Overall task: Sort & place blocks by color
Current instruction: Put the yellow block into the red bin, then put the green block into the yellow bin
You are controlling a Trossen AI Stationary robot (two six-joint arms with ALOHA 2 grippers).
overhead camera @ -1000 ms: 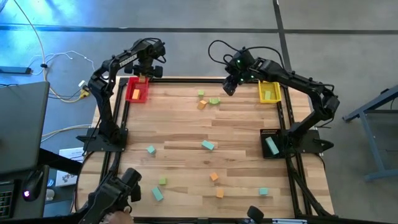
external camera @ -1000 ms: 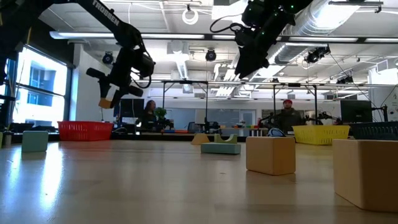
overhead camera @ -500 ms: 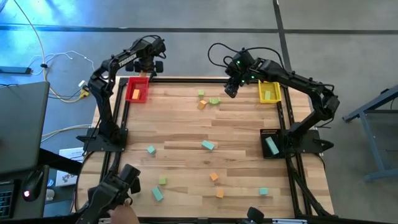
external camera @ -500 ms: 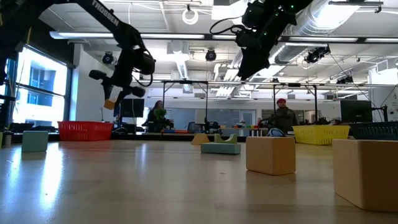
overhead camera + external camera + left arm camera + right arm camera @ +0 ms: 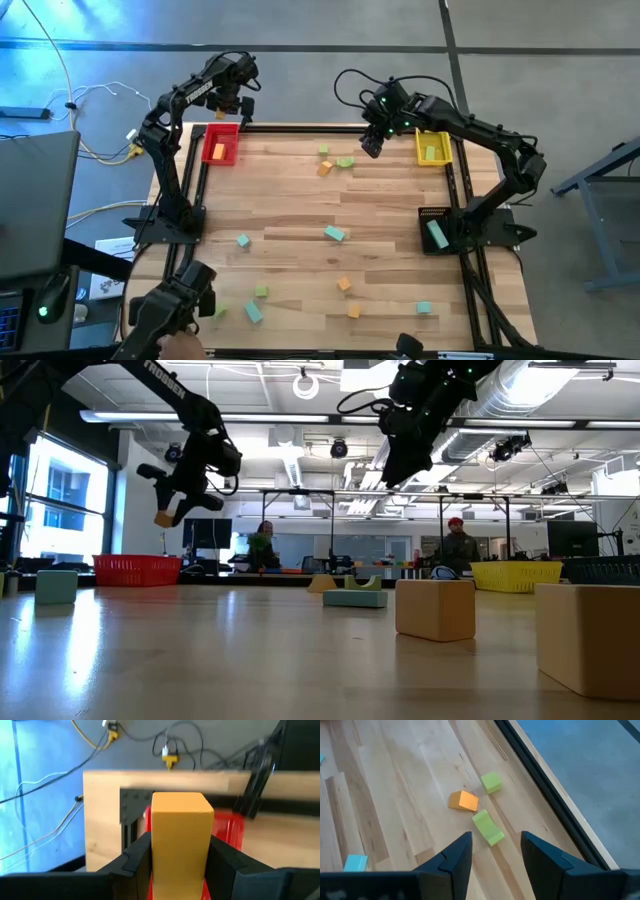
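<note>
Blocks, assorted, orange, light green and teal: most lie loose on the worktop (image 5: 300, 210), a few already sit in trays.

Item in hand: one orange block (image 5: 180, 840), pinched between the fingers of the left gripper (image 5: 232, 100). Carried upright, its long axis running out along the fingers. In the wrist view the red tray (image 5: 221, 145) shows just behind and below the block; in the high view the gripper hangs over the far edge of the worktop, just beyond the tray's far end. Judged: the drop turns on this offset, since the block must come back toward the tray before release. The tray already holds an orange piece.

Right gripper (image 5: 370, 145): fingers spread, holding nothing, raised near the far edge beside the yellow tray (image 5: 432, 148). Ahead of it, toward the worktop's middle, lies a cluster of three: a light green bar (image 5: 488, 827), an orange cube (image 5: 463, 800) and a light green cube (image 5: 491, 782). The bar lies nearest, roughly in line with the gap between the fingers, its long axis slanted across that gap. Judged: the right arm is far the nearer to this cluster.

Remaining stock: teal and orange pieces scattered across the middle and near half, well apart from both grippers. A dark tray (image 5: 435, 232) at the right edge holds a teal block.
</note>
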